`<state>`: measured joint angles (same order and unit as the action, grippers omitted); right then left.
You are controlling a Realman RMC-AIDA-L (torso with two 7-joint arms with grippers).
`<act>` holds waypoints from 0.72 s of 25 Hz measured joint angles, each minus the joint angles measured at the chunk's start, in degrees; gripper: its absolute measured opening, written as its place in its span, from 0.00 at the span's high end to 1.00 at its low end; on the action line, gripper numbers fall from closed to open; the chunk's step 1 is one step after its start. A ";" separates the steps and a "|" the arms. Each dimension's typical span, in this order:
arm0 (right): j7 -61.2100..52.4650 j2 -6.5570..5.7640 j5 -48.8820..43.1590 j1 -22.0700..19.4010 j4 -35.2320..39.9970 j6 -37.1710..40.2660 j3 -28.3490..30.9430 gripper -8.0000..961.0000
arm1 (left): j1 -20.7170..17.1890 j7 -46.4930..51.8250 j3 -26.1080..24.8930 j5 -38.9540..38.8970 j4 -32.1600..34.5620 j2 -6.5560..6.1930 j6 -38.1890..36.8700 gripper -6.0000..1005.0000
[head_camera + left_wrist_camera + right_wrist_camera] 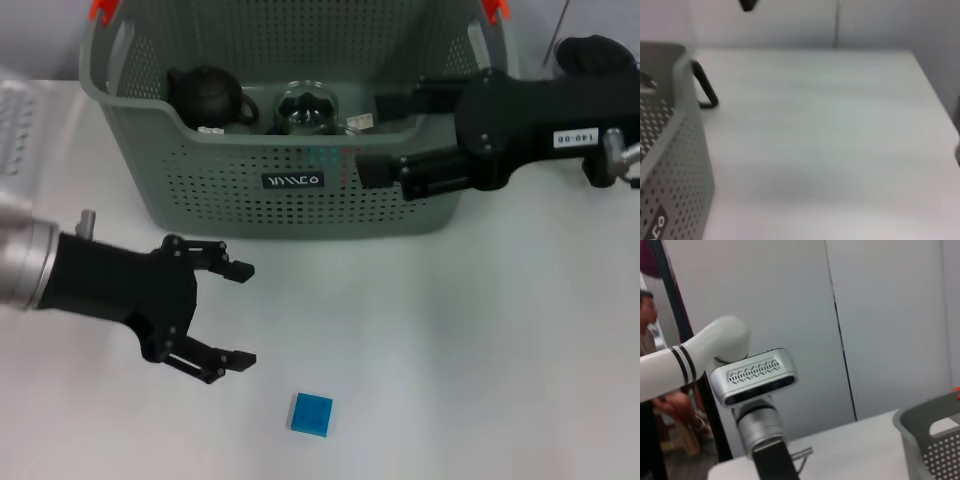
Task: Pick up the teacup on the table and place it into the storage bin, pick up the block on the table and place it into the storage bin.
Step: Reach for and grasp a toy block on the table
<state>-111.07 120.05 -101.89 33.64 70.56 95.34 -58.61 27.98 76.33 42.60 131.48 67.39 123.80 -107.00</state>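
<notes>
The grey-green storage bin (200,190) stands at the back of the white table. Inside it a clear glass teacup (308,108) sits beside a black teapot (207,95). My right gripper (378,138) hovers open over the bin's front right wall, holding nothing. A small blue block (312,414) lies on the table near the front edge. My left gripper (245,315) is open to the upper left of the block, apart from it. The left wrist view shows mostly the bin's wall (675,150) and bare table. The bin's corner (925,440) shows in the right wrist view.
A small white tag (360,120) lies in the bin next to the teacup. The pale ribbed object (15,125) at the far left is the left arm's wrist camera. The left arm's wrist housing (755,375) fills the right wrist view, with a person (647,325) behind it.
</notes>
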 joint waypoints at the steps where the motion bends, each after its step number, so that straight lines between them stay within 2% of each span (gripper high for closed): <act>1: -0.04 0.09 0.62 -0.45 -0.27 0.04 -0.15 0.03 | 0.62 1.84 2.01 1.24 2.67 0.04 -0.45 0.06; 4: 0.81 0.10 1.43 -1.10 -0.87 -0.21 -0.35 0.02 | 2.69 4.66 7.25 4.26 7.31 0.10 -1.60 0.06; 7: 1.36 -0.81 1.40 -0.39 -2.16 0.82 0.60 0.02 | 5.10 7.12 12.91 8.39 8.72 0.11 -1.22 0.07; 11: 3.87 -2.95 0.79 0.16 -3.58 4.71 0.92 0.03 | 7.87 10.72 20.25 12.36 7.69 0.28 0.01 0.07; 12: 4.31 -3.61 0.57 0.21 -3.87 5.69 0.98 0.03 | 7.87 10.72 20.25 12.36 7.69 0.28 0.01 0.07; 14: 4.07 -5.28 -0.47 0.35 -4.29 8.07 1.16 0.03 | 8.60 13.93 25.07 12.50 6.94 0.46 2.47 0.07; 15: 3.63 -6.10 -1.18 0.51 -4.47 8.85 1.27 0.03 | 8.63 14.34 25.61 12.50 6.84 0.48 2.76 0.08; 18: 2.05 -7.32 -4.66 1.20 -5.20 9.75 1.57 0.03 | 9.10 17.69 30.47 13.28 5.41 0.61 6.09 0.08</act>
<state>-109.02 112.73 -106.55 34.84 65.36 105.09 -57.05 37.07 94.02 73.07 144.76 72.80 124.40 -100.91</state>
